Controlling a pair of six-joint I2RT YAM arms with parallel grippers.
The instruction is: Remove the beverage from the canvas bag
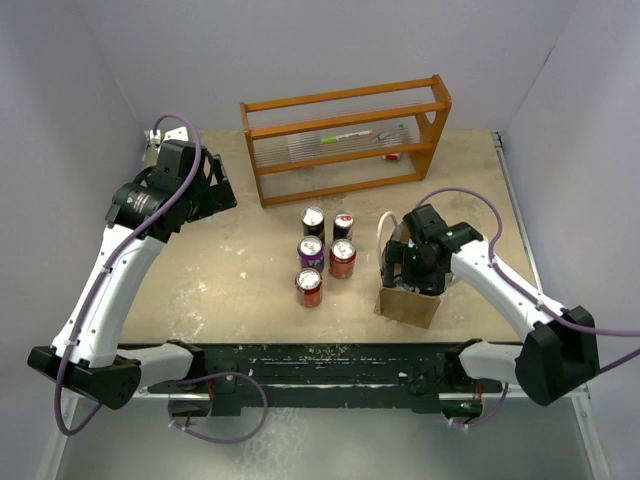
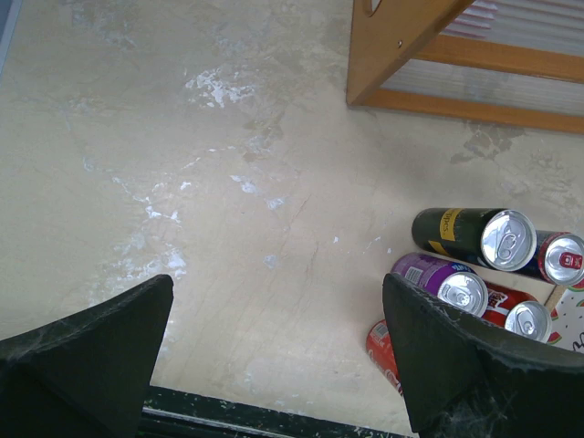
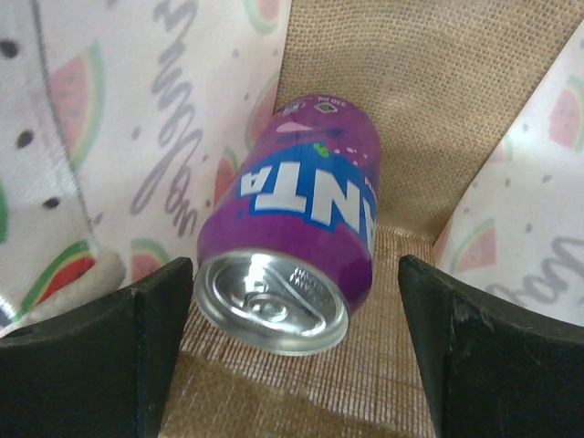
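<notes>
The tan canvas bag (image 1: 408,303) stands at the table's front right, with a white loop handle (image 1: 384,226) sticking up. My right gripper (image 1: 405,262) is reaching down into its mouth. In the right wrist view a purple Fanta can (image 3: 294,239) lies tilted on the bag's burlap floor (image 3: 411,119), top towards the camera, between pale watermelon-print lining walls (image 3: 128,128). My right gripper (image 3: 292,356) is open, its fingers (image 3: 137,351) on either side of the can's top, with a gap on the right. My left gripper (image 1: 215,190) is open and empty over bare table at the far left.
Several upright cans (image 1: 310,252) stand in a cluster mid-table, left of the bag; they also show in the left wrist view (image 2: 474,251). An orange wooden rack (image 1: 345,140) stands at the back. Walls enclose the table's left, back and right.
</notes>
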